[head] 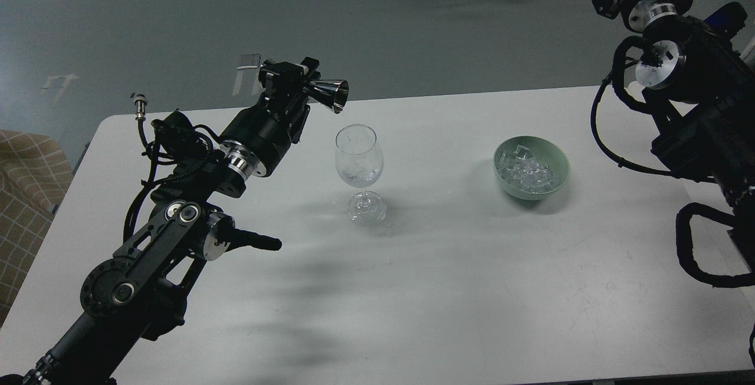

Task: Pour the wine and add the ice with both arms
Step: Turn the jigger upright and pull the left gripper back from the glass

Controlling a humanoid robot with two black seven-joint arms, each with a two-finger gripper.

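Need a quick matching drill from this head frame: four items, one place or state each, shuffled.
Things:
1. clear stemmed wine glass
2. pale green bowl
3. shiny metal cone-shaped cup
4. clear ice cubes

Place or state:
A. held tipped on its side by the left gripper
B. heaped in the bowl
C. upright, mid-table
D. right of the glass

Pairs: 1-C, 2-D, 3-A, 4-B

1. Glass point(359, 168) stands on the table point(448, 290), left of centre.
2. Bowl point(531, 168) sits well right of it, ice point(527, 174) heaped inside.
3. Left gripper point(304, 87) hangs just behind-left of the glass, holding a cup point(330, 94) above the rim.
4. Right arm point(678, 78) is up at the far right.
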